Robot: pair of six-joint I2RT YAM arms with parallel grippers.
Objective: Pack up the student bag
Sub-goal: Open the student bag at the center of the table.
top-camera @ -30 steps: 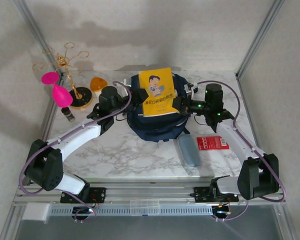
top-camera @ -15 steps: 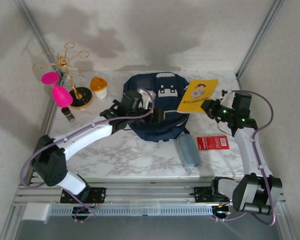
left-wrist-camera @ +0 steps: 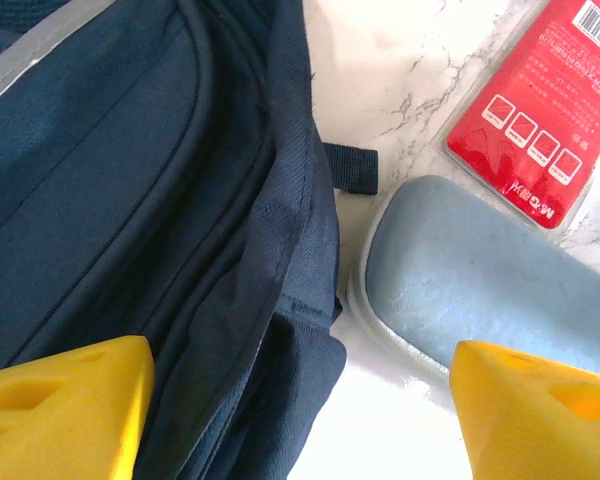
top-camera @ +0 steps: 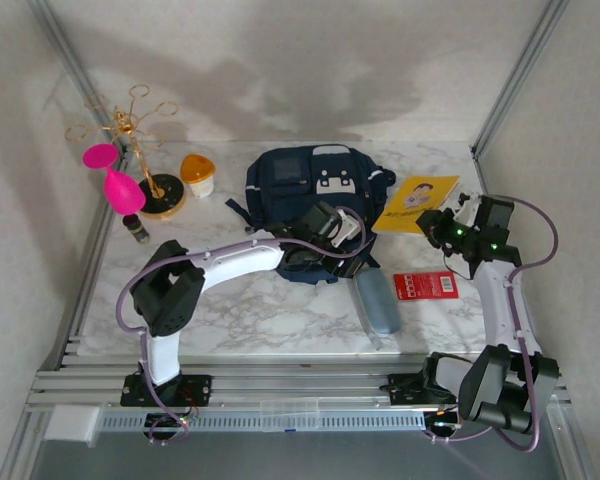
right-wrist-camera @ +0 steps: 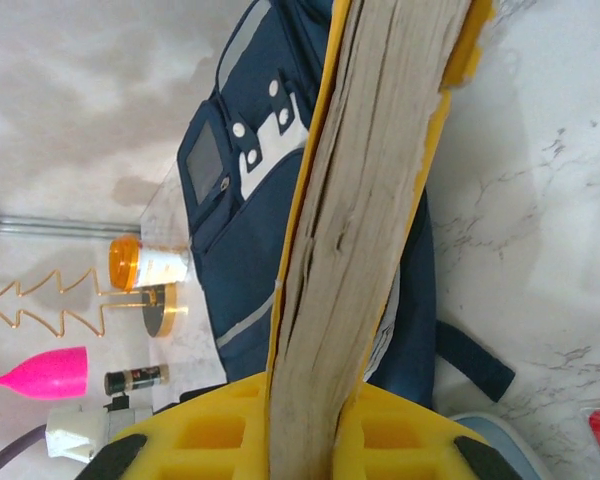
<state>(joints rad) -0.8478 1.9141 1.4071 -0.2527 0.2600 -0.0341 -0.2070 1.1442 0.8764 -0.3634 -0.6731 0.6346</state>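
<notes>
top view: the student bag [top-camera: 315, 195] lies at the far middle of the marble desk [top-camera: 240, 310], between pale walls. blue case [top-camera: 378, 300] and red packet [top-camera: 425, 285] lie near-right of it; gold stand [top-camera: 162, 202], pink glass [top-camera: 123, 190], jar [top-camera: 197, 172] far left. left wrist: left jaws wide, holding nothing, over the bag's edge beside the case. right wrist: right jaws grip a yellow book [right-wrist-camera: 360, 200] on edge.

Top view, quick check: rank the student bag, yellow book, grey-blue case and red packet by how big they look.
1. student bag, clearly the largest.
2. yellow book.
3. grey-blue case and red packet: these look about alike, one longer and one wider, so I won't rank them.
</notes>
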